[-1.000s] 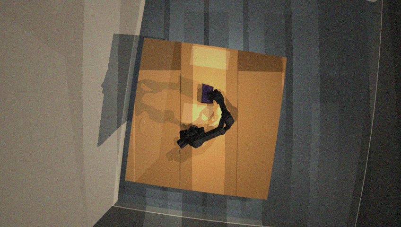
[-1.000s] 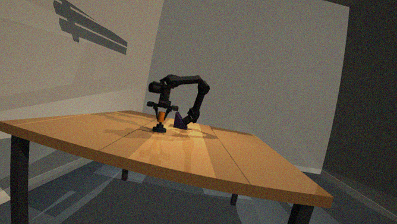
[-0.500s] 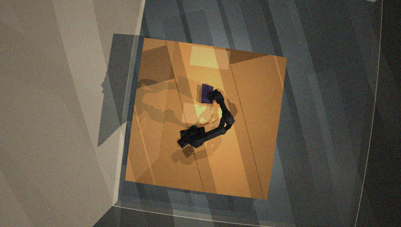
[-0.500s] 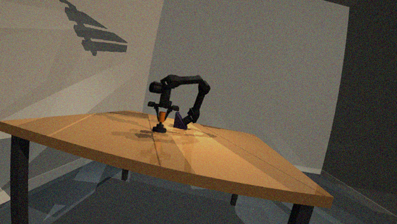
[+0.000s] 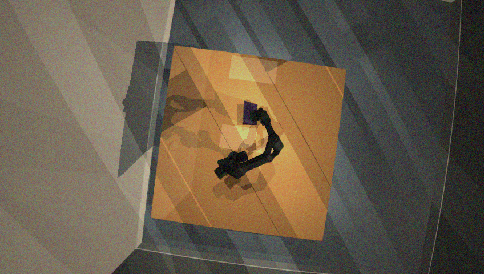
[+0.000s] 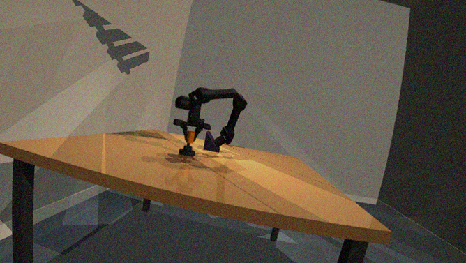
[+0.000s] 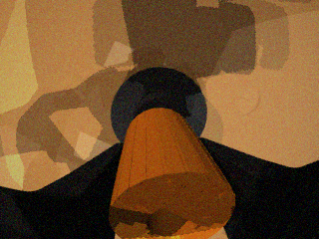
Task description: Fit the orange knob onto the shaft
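The orange knob (image 6: 190,137) (image 7: 159,154) is upright between the fingers of my gripper (image 6: 189,139) (image 7: 159,147), which is shut on it. The round dark pedestal (image 6: 187,152) (image 7: 159,82) stands on the table directly below the knob. In the exterior view a short dark stretch of the shaft (image 6: 187,146) shows between the knob's lower end and the pedestal, so the knob is not down on the pedestal. Whether the shaft's tip is inside the hole cannot be told. The shaft's flat side is hidden. In the top view the arm hides knob and pedestal.
The arm rises from a dark purple wedge-shaped base (image 5: 249,115) (image 6: 210,143) farther back on the wooden table (image 5: 305,101) (image 6: 260,193) and bends round to the gripper. Shadows and light patches cross the table top.
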Motion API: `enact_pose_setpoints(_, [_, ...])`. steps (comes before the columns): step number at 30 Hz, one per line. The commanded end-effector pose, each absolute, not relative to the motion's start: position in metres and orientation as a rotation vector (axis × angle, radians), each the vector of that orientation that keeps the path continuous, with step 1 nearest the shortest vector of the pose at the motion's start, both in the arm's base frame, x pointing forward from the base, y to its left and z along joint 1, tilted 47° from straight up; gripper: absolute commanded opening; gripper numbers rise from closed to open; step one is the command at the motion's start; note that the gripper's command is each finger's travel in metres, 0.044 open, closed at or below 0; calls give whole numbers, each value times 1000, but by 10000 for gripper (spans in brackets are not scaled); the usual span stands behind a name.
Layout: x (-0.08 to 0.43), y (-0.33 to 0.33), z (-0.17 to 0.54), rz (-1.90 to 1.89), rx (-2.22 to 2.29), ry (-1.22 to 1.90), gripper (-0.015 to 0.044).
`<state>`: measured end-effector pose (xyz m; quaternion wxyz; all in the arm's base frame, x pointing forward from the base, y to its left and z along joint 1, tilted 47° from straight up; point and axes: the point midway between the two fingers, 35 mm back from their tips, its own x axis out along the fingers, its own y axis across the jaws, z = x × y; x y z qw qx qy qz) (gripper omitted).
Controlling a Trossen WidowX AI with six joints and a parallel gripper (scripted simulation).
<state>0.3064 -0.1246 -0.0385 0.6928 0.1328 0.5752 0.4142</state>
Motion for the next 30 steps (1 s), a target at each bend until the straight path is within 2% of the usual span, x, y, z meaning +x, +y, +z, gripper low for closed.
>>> enact_pose_setpoints(1, [307,-128,-40,926,284,1276,0])
enact_pose_setpoints(30, [308,-127,-40,927,284,1276,0])
